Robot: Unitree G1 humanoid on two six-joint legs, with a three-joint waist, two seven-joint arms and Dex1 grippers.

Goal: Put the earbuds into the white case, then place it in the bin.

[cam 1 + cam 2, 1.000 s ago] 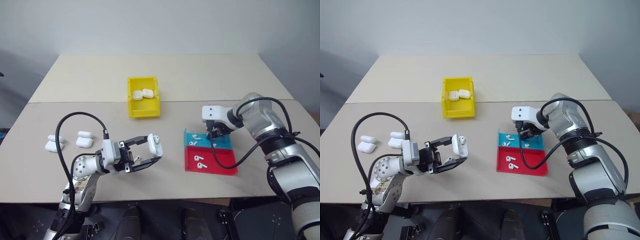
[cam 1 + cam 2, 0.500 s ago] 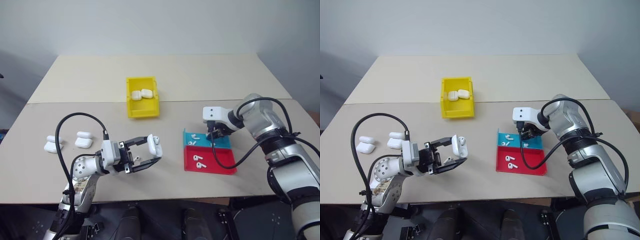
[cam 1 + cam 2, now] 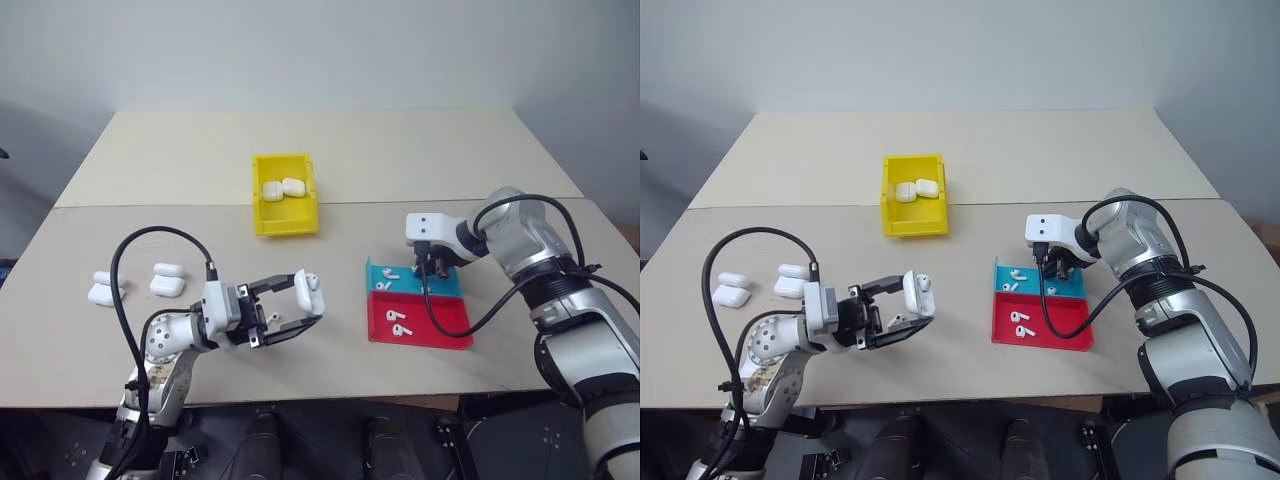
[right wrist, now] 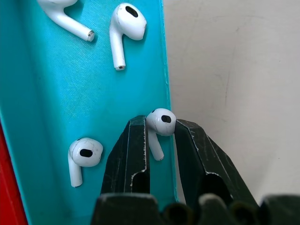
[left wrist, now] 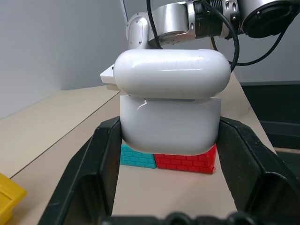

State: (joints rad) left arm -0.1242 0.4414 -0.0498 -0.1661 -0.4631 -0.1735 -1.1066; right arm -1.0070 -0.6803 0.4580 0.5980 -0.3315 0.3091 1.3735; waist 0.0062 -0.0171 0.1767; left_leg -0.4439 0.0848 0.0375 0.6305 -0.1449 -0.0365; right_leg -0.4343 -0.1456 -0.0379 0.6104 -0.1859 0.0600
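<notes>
Pinching earbud [image 4: 160, 123], right pincer [image 4: 159, 140] angled down.

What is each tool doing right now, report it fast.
Left tool: shut on the white case, held off the table.
Right tool: closed on an earbud at the edge of the teal tray.

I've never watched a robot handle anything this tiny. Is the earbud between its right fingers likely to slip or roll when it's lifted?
Quite possibly. The earbud looks glossy and rounded, so the right gripper has little flat surface to grip and it may squirt out. It looks stiff and very light. If dropped, the stem would probably stop it rolling far across the teal tray.
</notes>
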